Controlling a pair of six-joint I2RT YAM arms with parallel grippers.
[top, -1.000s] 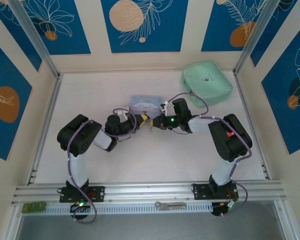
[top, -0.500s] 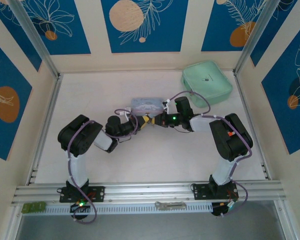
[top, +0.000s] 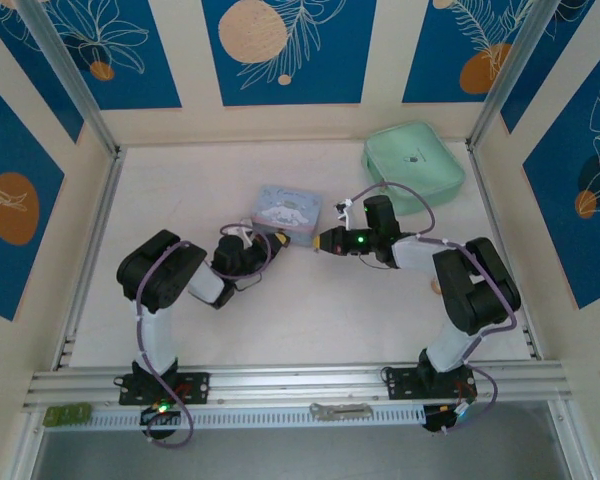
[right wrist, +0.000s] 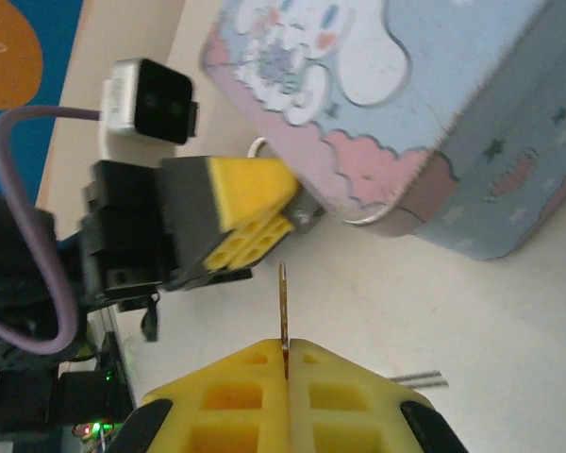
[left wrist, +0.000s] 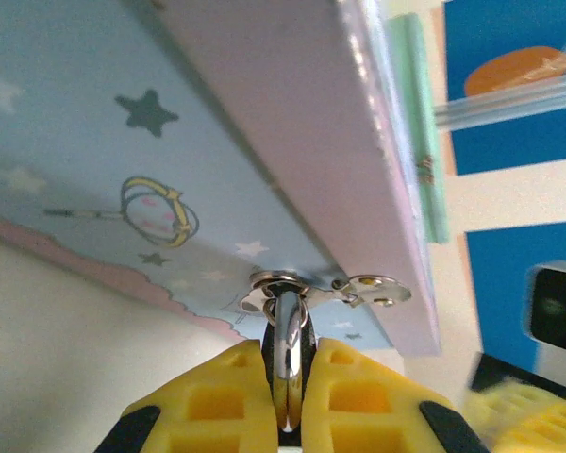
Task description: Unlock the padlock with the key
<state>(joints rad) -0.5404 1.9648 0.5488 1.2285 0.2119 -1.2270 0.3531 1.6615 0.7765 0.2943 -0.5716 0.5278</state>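
Observation:
The padlock (left wrist: 288, 351) hangs by its shiny shackle from the metal hasp (left wrist: 292, 283) of the light-blue cartoon tin (left wrist: 170, 142). My left gripper (left wrist: 289, 401) is shut on the padlock, its yellow fingers (left wrist: 226, 396) pressed to either side. In the top view the left gripper (top: 277, 241) sits at the tin's (top: 287, 209) near edge. My right gripper (right wrist: 285, 351) is shut on the key (right wrist: 283, 307), a thin sliver seen edge-on that points at the left gripper (right wrist: 241, 226), a short gap away. The right gripper (top: 325, 240) lies just right of the tin.
A mint-green pouch (top: 415, 165) lies at the back right corner. Panelled walls close the table on three sides, and an aluminium rail (top: 300, 385) runs along the near edge by the arm bases. Open table lies in front of both grippers.
The right gripper has drawn back to the right, away from the left gripper. The tin has turned, so its printed lid faces up more. The left gripper has stayed on the padlock.

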